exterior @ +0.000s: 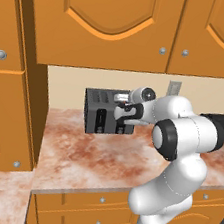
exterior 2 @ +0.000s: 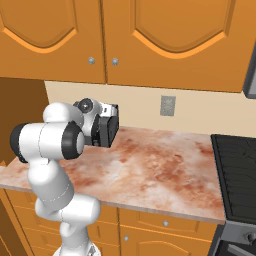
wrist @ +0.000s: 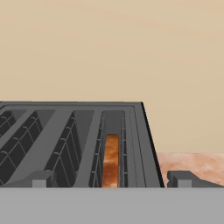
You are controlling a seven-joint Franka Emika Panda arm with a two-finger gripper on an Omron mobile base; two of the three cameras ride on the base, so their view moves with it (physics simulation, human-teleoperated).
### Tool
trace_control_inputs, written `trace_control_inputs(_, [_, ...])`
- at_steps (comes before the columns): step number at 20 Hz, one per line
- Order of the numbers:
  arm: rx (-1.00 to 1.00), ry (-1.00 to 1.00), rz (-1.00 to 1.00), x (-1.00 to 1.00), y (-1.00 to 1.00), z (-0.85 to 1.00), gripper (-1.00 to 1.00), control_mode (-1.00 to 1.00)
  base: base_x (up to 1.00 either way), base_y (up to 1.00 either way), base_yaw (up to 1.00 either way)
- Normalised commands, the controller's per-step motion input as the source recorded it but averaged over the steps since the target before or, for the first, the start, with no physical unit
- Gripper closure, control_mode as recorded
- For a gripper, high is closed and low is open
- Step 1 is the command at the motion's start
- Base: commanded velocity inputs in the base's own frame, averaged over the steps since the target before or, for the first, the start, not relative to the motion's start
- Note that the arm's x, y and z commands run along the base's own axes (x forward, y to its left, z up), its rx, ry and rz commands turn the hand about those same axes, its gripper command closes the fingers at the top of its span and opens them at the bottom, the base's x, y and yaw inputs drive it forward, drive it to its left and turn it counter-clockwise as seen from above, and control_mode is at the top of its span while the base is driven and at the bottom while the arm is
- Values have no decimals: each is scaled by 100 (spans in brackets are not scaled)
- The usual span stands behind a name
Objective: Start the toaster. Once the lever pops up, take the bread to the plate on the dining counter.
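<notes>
The dark grey toaster (exterior: 101,113) stands on the marbled kitchen counter (exterior: 77,154) against the beige wall. My gripper (exterior: 124,106) hovers at the toaster's front right top corner. In the hand view I look along the toaster's (wrist: 65,131) slots. A brown slice of bread (wrist: 111,159) sits upright, low in the rightmost slot. My gripper (wrist: 111,181) is open, its fingertips (wrist: 41,179) spread wide on either side of that slot, holding nothing. In the right base view the arm covers most of the toaster (exterior 2: 109,131). The plate and the dining counter are out of view.
Orange wall cabinets (exterior: 111,23) hang just above the toaster, and a tall cabinet (exterior: 5,94) closes off the counter's left end. A black stove (exterior 2: 237,165) lies at the right. A wall outlet (exterior 2: 168,105) sits behind the counter.
</notes>
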Motion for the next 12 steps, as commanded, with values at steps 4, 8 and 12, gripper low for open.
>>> trace_control_inputs(4, [0,0,0,0,0,0,-100,-100,0,0,0])
trace_control_inputs(8, [0,0,0,0,0,0,-100,-100,0,0,0])
trace_control_inputs(12, [0,0,0,0,0,0,-100,-100,0,0,0])
